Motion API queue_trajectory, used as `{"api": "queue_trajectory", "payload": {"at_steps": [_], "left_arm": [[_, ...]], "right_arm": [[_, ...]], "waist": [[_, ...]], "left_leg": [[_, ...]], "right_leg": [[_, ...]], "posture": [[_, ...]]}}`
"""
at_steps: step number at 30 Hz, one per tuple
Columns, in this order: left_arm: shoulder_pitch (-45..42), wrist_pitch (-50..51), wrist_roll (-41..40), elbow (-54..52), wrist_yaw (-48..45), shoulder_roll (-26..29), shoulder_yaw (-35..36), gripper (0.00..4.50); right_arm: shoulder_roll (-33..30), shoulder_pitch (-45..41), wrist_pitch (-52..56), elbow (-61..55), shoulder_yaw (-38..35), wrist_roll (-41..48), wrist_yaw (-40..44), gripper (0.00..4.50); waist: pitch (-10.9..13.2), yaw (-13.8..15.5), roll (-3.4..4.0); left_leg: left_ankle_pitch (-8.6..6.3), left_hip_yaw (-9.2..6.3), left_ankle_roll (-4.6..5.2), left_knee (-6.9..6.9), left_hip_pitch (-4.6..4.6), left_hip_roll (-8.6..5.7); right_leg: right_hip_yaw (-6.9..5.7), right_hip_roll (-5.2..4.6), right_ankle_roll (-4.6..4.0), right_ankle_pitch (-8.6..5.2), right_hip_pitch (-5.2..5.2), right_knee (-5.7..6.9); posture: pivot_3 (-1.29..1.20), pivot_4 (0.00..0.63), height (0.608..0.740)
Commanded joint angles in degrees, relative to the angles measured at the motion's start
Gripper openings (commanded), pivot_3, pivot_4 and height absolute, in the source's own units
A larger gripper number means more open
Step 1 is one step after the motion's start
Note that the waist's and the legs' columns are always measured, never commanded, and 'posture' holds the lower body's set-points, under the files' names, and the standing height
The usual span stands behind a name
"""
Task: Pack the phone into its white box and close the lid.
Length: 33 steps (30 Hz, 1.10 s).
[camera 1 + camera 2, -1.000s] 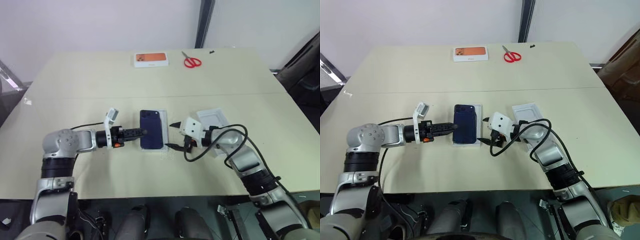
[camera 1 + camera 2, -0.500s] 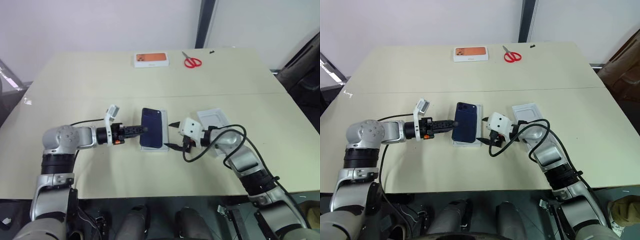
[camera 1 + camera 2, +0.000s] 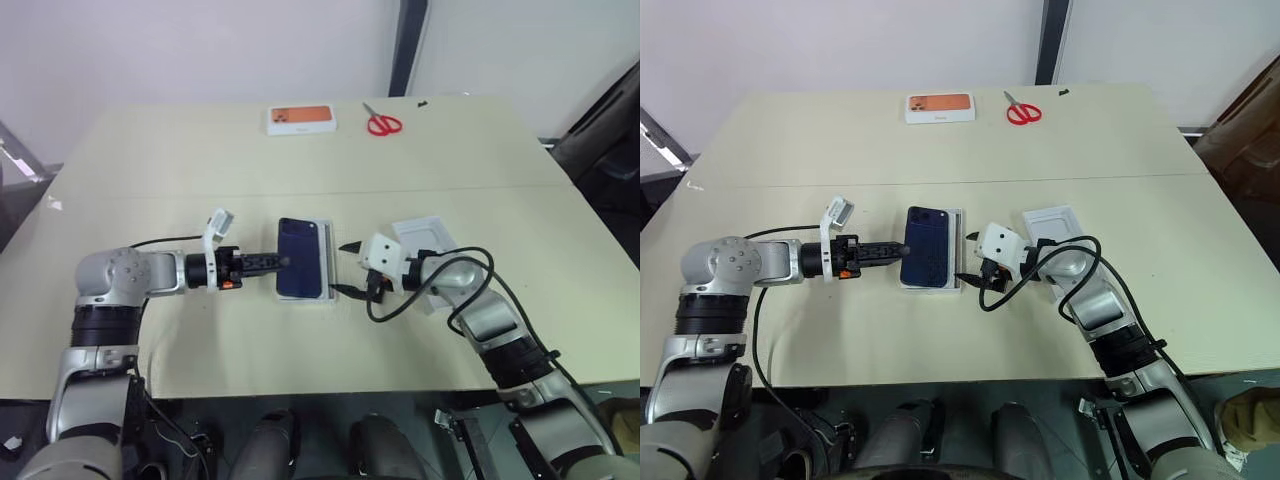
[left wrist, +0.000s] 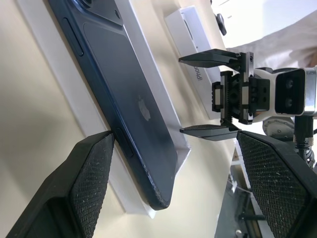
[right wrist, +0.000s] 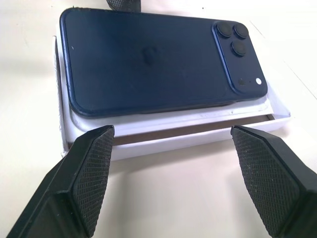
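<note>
The slim dark navy-blue phone (image 3: 301,258) lies askew atop the shallow white cardboard box (image 5: 163,130), long axis crosswise between the released left jaws (image 3: 284,262) and released right jaws (image 3: 343,268), the left nearer.

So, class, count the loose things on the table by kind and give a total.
phone: 1
boxes: 2, the white box and the orange box
lid: 1
scissors: 1
Total: 5

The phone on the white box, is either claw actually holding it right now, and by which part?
Nothing is held. The phone lies askew on the white box. Both claws stand open: the left claw by one long edge, the right claw off the opposite side.
</note>
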Motion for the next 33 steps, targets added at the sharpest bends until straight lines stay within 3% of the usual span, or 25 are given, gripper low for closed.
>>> {"api": "queue_trajectory", "payload": {"at_steps": [1, 16, 26, 33], "left_arm": [[-0.97, 0.63, -1.21, -2.01, -0.21, 0.54, 1.63, 4.14], [-3.77, -1.86, 1.82, 1.03, -0.66, -2.8, -2.55, 4.14], [-3.49, 1.23, 1.7, -4.43, -1.92, 1.6, -4.87, 4.14], [-5.07, 4.4, 1.47, -5.93, 0.96, 0.62, -3.84, 4.14]], "right_arm": [[0.28, -1.23, -0.9, 0.08, -0.38, -0.06, -0.37, 3.98], [1.25, -2.37, -2.19, 2.13, 0.02, -0.53, -0.8, 3.98], [1.34, -2.26, -2.37, 2.19, -0.23, -0.6, -1.15, 3.98], [1.77, -2.36, -2.49, 2.49, 0.01, -0.69, -1.37, 3.98]], "waist": [[0.0, -0.07, 0.0], [0.0, -0.12, 0.0], [0.0, -0.19, 0.0], [0.0, -0.18, 0.0]], "left_leg": [[0.0, 0.0, 0.0, -0.01, 0.0, 0.0], [0.01, 0.01, -0.01, 0.01, 0.0, 0.0], [0.01, 0.01, 0.0, -0.01, 0.0, 0.01], [0.01, 0.0, 0.0, -0.01, 0.0, 0.01]], "right_leg": [[0.0, 0.0, 0.0, 0.0, -0.01, 0.0], [0.0, 0.01, 0.0, 0.0, -0.01, 0.03], [0.01, 0.01, 0.0, 0.0, -0.03, 0.04], [0.01, 0.01, 0.0, 0.0, -0.03, 0.04]], "posture": [[0.0, 0.15, 0.734], [0.0, 0.15, 0.734], [0.0, 0.15, 0.734], [0.0, 0.15, 0.734]]}}
